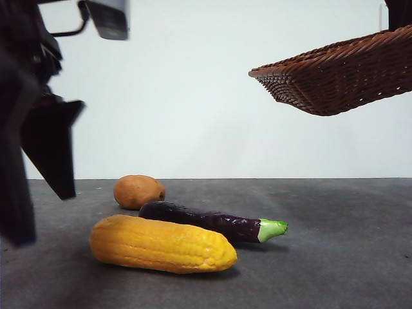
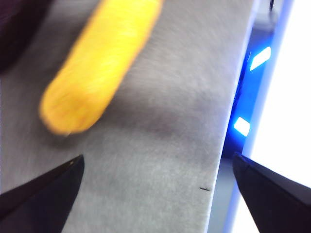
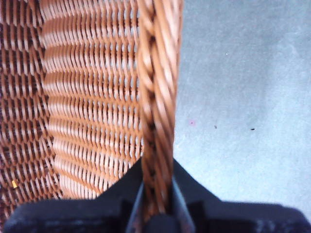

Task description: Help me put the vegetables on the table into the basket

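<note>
A yellow corn cob (image 1: 161, 244) lies on the dark grey table (image 1: 335, 257) at the front left. A dark-purple eggplant (image 1: 209, 221) with a green stem lies just behind it. A brown potato (image 1: 138, 191) sits further back. The woven basket (image 1: 341, 74) hangs tilted in the air at the upper right. My right gripper (image 3: 156, 204) is shut on the basket's rim (image 3: 158, 87). My left gripper (image 2: 155, 194) is open and empty, above the table beside the corn cob (image 2: 97, 68), near the table's edge. It shows large and dark at the left of the front view (image 1: 38, 148).
The table's edge (image 2: 228, 121) runs close by the left gripper, with blue lights (image 2: 250, 92) beyond it. A plain white wall (image 1: 193, 96) stands behind the table.
</note>
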Robot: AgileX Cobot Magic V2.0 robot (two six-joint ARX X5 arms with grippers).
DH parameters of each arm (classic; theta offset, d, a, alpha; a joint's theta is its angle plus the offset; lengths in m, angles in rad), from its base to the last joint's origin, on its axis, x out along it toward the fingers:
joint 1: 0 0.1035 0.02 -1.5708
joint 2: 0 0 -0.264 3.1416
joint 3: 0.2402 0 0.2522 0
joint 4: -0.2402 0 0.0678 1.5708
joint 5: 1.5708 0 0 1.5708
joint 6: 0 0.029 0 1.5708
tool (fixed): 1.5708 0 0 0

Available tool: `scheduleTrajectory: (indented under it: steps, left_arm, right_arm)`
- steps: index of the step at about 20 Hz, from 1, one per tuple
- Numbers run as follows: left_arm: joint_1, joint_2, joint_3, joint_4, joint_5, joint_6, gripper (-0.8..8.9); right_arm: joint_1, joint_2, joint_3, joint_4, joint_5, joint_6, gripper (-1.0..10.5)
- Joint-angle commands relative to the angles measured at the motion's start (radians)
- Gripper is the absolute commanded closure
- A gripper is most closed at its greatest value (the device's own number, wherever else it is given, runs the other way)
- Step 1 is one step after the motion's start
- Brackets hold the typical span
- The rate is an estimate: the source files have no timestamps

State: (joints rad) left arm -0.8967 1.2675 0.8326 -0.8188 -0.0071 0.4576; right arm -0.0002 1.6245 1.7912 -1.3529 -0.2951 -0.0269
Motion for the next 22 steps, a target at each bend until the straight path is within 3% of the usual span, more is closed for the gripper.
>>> scheduleTrajectory:
  steps: [1, 5, 11, 17, 22]
  left_arm:
    - [-0.021, 0.037, 0.003, 0.032, -0.013, 0.079, 2.16]
    - [-0.020, 0.063, 0.004, 0.129, -0.076, 0.121, 2.16]
    - [-0.008, 0.130, 0.028, 0.184, -0.074, 0.168, 2.20]
    - [0.008, 0.315, 0.198, 0.116, -0.011, 0.148, 2.22]
    - [0.008, 0.393, 0.209, 0.106, 0.014, 0.145, 2.89]
  right_arm:
    - [0.001, -0.014, 0.005, -0.022, -0.013, -0.008, 9.5]
    - [0.009, -0.015, 0.004, -0.023, -0.022, -0.008, 9.5]
    - [0.055, -0.015, 0.004, -0.023, -0.022, -0.012, 9.5]
    - [0.074, -0.015, 0.004, -0.023, -0.022, -0.027, 9.5]
    - [0.073, -0.015, 0.004, -0.023, -0.018, -0.031, 9.5]
